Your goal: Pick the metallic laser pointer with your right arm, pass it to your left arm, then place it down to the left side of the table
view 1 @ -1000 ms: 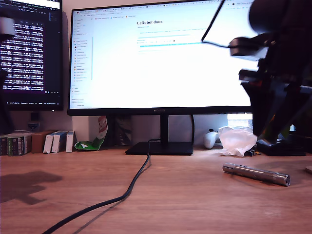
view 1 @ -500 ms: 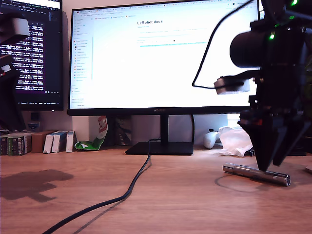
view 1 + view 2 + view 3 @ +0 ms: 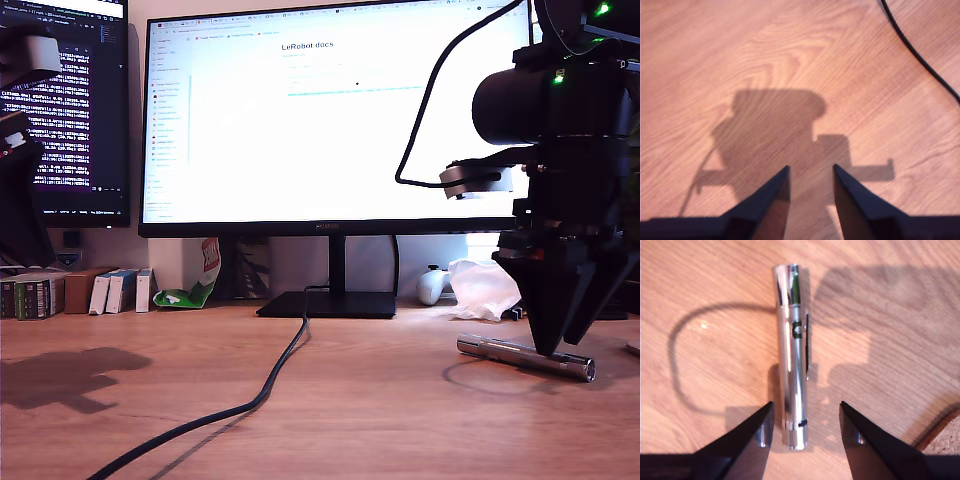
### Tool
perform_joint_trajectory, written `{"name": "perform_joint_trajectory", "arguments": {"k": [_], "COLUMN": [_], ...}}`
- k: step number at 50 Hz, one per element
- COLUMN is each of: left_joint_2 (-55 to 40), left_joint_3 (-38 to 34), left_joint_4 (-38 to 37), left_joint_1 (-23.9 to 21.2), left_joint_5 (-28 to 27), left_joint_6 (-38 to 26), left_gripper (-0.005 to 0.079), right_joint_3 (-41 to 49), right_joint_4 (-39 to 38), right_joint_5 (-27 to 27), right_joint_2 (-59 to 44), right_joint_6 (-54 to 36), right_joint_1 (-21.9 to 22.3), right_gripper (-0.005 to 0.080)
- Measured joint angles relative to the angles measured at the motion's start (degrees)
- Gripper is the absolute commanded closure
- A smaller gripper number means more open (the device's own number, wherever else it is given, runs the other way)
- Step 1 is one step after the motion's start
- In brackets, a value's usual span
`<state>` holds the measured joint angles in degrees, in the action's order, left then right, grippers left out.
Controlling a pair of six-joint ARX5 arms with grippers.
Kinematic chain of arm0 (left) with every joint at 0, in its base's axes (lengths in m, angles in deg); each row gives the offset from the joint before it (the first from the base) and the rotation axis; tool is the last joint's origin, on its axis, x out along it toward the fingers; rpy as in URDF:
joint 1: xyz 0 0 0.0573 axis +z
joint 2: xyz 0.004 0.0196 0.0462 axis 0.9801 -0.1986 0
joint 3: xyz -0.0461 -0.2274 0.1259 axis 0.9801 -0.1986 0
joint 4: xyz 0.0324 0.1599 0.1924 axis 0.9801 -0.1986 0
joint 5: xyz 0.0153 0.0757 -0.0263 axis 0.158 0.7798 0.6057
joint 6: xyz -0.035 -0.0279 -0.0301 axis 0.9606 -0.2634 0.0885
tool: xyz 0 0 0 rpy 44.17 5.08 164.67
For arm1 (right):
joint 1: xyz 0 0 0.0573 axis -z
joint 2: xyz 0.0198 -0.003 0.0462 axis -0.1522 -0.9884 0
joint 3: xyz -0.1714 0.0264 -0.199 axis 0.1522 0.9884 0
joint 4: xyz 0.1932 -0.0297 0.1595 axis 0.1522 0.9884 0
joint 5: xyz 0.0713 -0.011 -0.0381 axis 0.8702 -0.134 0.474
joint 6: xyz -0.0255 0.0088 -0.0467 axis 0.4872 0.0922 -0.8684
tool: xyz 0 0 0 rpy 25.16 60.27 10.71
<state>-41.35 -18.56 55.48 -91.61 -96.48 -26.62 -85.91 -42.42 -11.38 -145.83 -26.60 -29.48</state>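
The metallic laser pointer (image 3: 525, 358) lies flat on the wood-grain table (image 3: 380, 410) at the exterior view's right. My second gripper (image 3: 553, 350) points straight down over it, tips just above the table. In the second wrist view the pointer (image 3: 792, 375) runs lengthwise away from the open gripper (image 3: 806, 405), its near end between the two fingers, which do not touch it. My first gripper (image 3: 811, 166) is open over bare table, with only its own shadow beneath. A dark arm (image 3: 15, 200) shows at the exterior view's left edge.
A black cable (image 3: 270, 385) snakes from the monitor stand (image 3: 330, 303) toward the front edge; it also crosses the first wrist view (image 3: 920, 55). Behind the pointer sit crumpled plastic (image 3: 485, 285) and a white controller (image 3: 432, 285). Small boxes (image 3: 80, 292) line the back left.
My second arm has come down from above the screen to stand over the laser pointer, then shifted slightly. The arm at the exterior view's left has moved rightward, further into view.
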Motion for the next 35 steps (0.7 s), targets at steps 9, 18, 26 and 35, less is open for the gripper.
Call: {"name": "perform_joint_trajectory", "arguments": {"k": [9, 18, 26, 35], "left_joint_2": [0.0, 0.0, 0.0, 0.0], "left_joint_3": [0.0, 0.0, 0.0, 0.0], "left_joint_4": [0.0, 0.0, 0.0, 0.0], "left_joint_1": [0.0, 0.0, 0.0, 0.0], "left_joint_5": [0.0, 0.0, 0.0, 0.0], "left_joint_6": [0.0, 0.0, 0.0, 0.0], "left_gripper": [0.0501, 0.0501, 0.0501, 0.0501], "right_joint_3": [0.0, 0.0, 0.0, 0.0], "right_joint_4": [0.1, 0.2, 0.2, 0.4], "right_joint_5": [0.2, 1.4, 1.5, 1.5], "right_joint_2": [0.0, 0.0, -0.2, -1.7], "right_joint_6": [0.0, 0.0, 0.0, 0.0], "right_joint_1": [0.0, 0.0, 0.0, 0.0], "right_gripper": [0.038, 0.038, 0.0381, 0.0397]}}
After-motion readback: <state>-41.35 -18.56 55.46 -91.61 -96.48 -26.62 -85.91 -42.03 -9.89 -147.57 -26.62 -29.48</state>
